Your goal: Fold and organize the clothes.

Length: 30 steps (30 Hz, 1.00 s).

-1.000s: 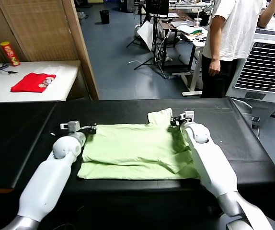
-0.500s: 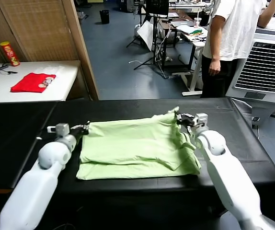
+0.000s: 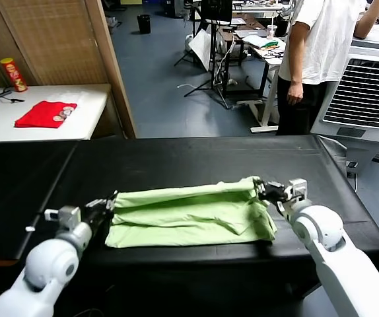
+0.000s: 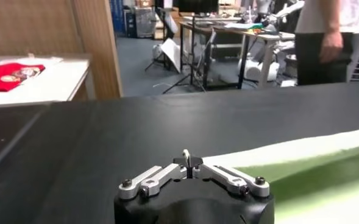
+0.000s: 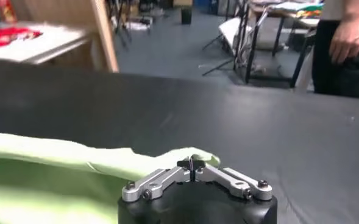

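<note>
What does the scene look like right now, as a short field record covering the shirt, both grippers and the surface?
garment: pale light-green cotton T-shirt, far edge lifted and drawn toward the robot over the near part
surface: black table top
left gripper: jaws shut on the shirt's left far corner
right gripper: jaws shut on the shirt's right far corner
fold state: partway, far edge not yet laid down
background: bright red cloth on white side table; person in white T-shirt
</note>
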Available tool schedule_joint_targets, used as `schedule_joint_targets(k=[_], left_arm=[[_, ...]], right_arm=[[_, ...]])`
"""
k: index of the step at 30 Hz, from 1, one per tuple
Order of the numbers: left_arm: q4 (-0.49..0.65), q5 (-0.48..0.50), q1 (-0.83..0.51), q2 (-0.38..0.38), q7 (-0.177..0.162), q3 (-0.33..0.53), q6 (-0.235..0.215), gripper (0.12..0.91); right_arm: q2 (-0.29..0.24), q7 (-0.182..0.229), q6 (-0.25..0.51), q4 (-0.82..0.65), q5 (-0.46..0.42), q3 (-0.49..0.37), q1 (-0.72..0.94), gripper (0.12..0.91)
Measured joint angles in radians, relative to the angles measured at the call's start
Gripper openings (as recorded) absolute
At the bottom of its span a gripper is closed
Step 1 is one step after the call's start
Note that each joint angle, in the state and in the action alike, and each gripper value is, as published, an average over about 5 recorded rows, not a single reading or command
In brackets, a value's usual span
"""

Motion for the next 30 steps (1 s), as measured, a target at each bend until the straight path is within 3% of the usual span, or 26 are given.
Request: schedule_joint_targets(k=[7,10,12,18,21,24,30], left_arm=[[-0.026,0.048,0.075,-0.01,-0.002,-0.01,0.017,0.134],[-0.037,0.052,0.088,-0.015,-0.008,-0.01,0.046,0.135],[-0.046,0.052,0.095,-0.016,-0.011,-0.011,0.065,0.165],[-0.076,0.027,0.12,-0.015,-0.031,-0.029,0.107,0.461],[-0.085,-0.006,0.121,-0.007,-0.032,-0.052,0.097,0.629],[-0.074,-0.033,0.096,-0.012,-0.037,-0.068,0.07,0.754],[0.01,-0.072,0.005,-0.046,-0.039,-0.055,0.038,0.797]], right_arm=[[-0.004,-0.002,0.0,0.04,-0.005,0.01,-0.059,0.135],[-0.01,-0.003,0.0,0.06,-0.002,0.025,-0.084,0.234],[-0.017,-0.003,0.0,0.077,0.0,0.037,-0.103,0.347],[-0.036,0.0,0.0,0.142,0.005,0.089,-0.153,0.665],[-0.03,0.018,0.0,0.159,-0.012,0.107,-0.154,0.763],[-0.002,0.035,0.012,0.138,-0.049,0.099,-0.128,0.794],[0.089,0.035,0.065,0.018,-0.124,0.042,-0.017,0.798]])
